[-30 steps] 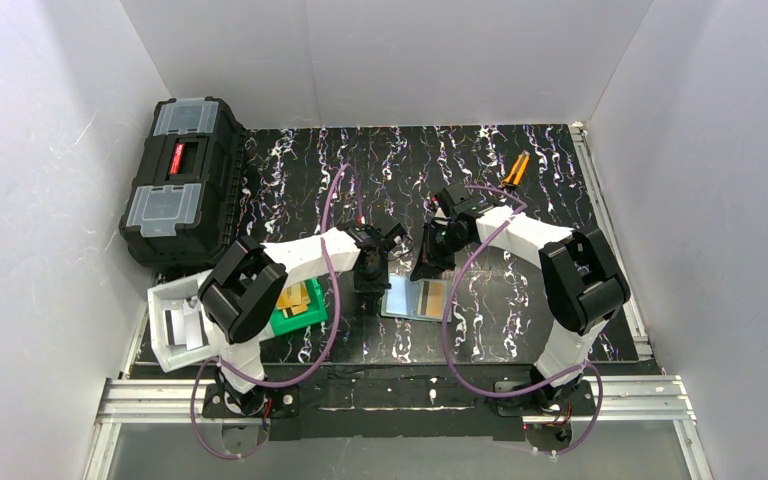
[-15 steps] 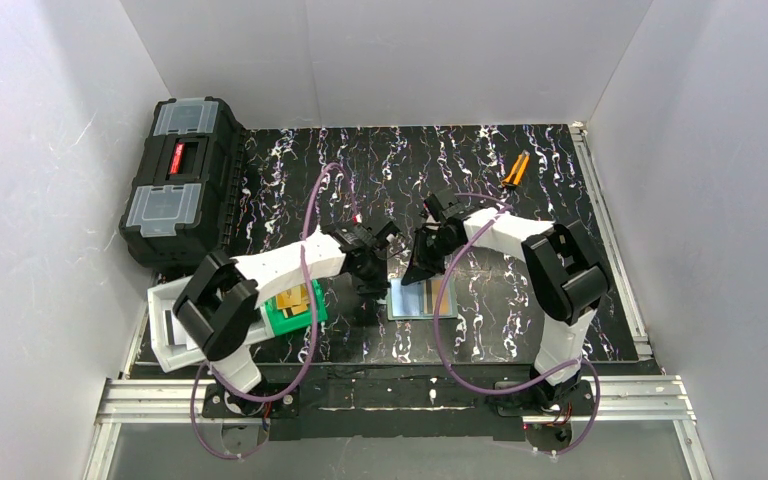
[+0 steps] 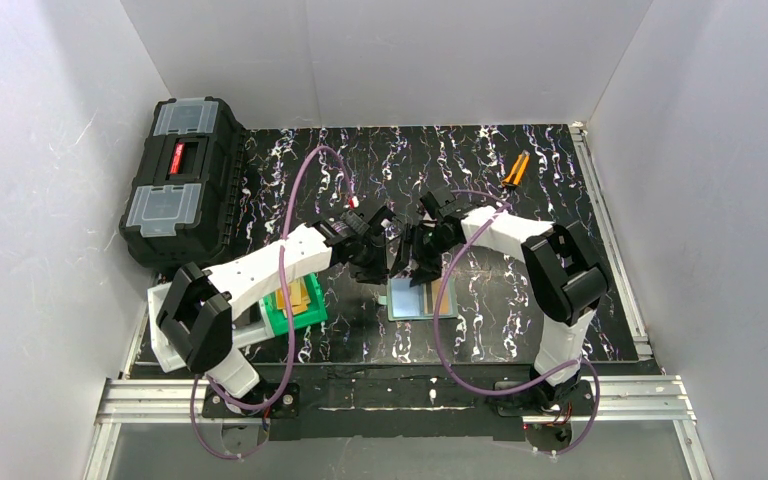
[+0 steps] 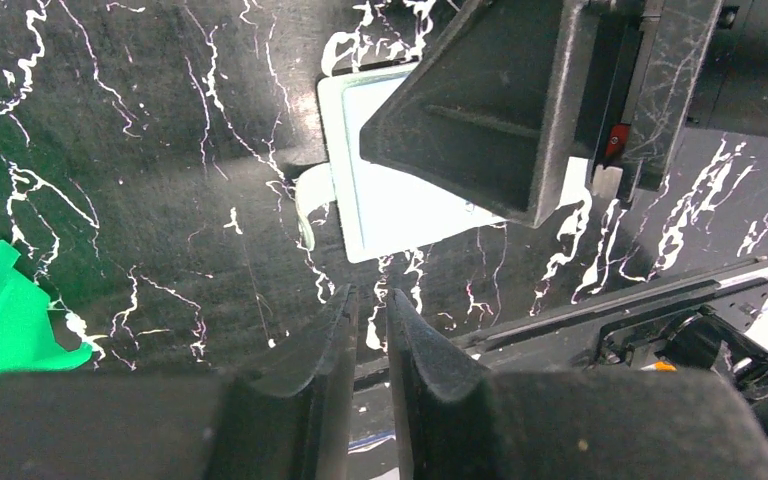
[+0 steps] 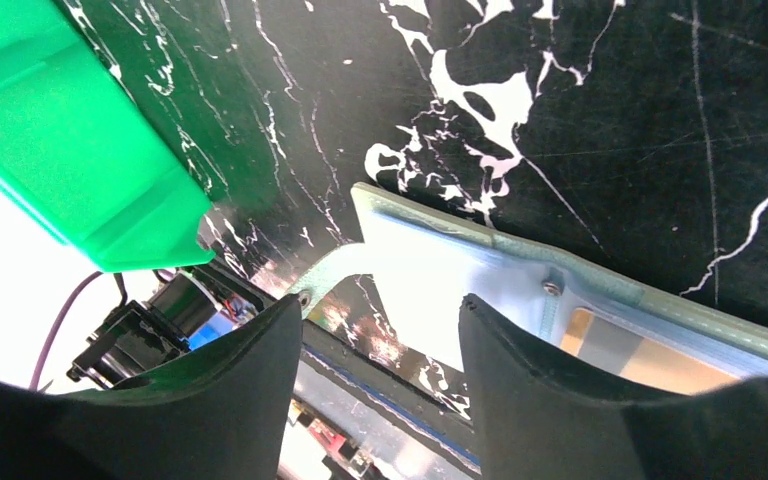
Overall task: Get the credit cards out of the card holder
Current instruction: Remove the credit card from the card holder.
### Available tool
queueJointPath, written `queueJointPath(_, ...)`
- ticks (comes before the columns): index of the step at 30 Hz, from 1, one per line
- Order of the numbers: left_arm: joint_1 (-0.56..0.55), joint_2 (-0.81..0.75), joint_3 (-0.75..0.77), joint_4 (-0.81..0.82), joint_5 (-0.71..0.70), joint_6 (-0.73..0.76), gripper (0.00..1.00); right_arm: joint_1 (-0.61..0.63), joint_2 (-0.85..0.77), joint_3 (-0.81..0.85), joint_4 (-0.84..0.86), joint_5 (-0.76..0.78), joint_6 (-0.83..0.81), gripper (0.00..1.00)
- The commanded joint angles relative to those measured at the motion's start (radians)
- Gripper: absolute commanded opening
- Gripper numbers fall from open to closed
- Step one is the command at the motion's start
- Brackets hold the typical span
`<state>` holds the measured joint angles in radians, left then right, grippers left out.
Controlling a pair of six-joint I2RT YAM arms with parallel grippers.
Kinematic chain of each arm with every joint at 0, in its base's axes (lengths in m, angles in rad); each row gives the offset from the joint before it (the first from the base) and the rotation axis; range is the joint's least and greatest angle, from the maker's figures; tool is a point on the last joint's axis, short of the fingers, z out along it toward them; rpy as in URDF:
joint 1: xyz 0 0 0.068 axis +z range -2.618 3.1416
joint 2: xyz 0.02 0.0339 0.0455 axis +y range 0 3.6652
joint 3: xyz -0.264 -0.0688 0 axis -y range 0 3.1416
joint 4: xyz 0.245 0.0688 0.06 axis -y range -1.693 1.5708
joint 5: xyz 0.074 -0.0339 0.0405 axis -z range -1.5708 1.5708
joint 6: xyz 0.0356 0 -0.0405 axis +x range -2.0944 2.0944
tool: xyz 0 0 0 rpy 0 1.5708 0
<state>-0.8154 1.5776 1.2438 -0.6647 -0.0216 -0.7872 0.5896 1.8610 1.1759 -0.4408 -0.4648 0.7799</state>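
Open flat by the middle of the near edge of the table (image 3: 540, 190), the soft, glossy card holder (image 3: 422, 298) may slide, so its thin, stiff credit card (image 5: 650, 365) wants pinching at the exposed edge; the right arm's fingers (image 5: 520, 360) are spread above it, the left arm's fingers (image 4: 335, 340) nearly closed on nothing.

One card holder (image 3: 410, 305), one green bin (image 3: 312, 320), one black toolbox (image 3: 180, 180)

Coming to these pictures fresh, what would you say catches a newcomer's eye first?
The left gripper and right gripper meet mid-table at the edge of the open card holder, which is pale blue inside with a gold-tan credit card showing in its pocket. To the left, a bright green bin holds more cards, and a black toolbox sits at the far left corner.
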Motion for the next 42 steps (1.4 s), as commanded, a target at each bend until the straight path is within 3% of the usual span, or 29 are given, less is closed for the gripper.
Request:
queueJointPath(1, 0.003, -0.030, 0.046, -0.029, 0.019, 0.016, 0.17, 0.000, -0.067, 0.062, -0.026, 0.018, -0.010, 0.68)
queueJointPath(9, 0.003, 0.066, 0.064, 0.069, 0.173, -0.011, 0.20, -0.094, -0.219, -0.056, -0.128, 0.171, -0.038, 0.70)
queueJointPath(15, 0.003, 0.187, 0.056, 0.191, 0.276, -0.054, 0.21, -0.114, -0.315, -0.195, -0.146, 0.224, -0.079, 0.56)
queueJointPath(21, 0.003, 0.275, 0.053, 0.303, 0.371, -0.097, 0.21, -0.114, -0.315, -0.258, -0.133, 0.225, -0.104, 0.48)
queueJointPath(30, 0.003, 0.334, 0.048, 0.321, 0.389, -0.107, 0.20, -0.113, -0.266, -0.244, -0.130, 0.228, -0.125, 0.33)
queueJointPath(42, 0.003, 0.364, 0.040, 0.328, 0.404, -0.102, 0.20, -0.101, -0.217, -0.243, -0.127, 0.246, -0.124, 0.25)
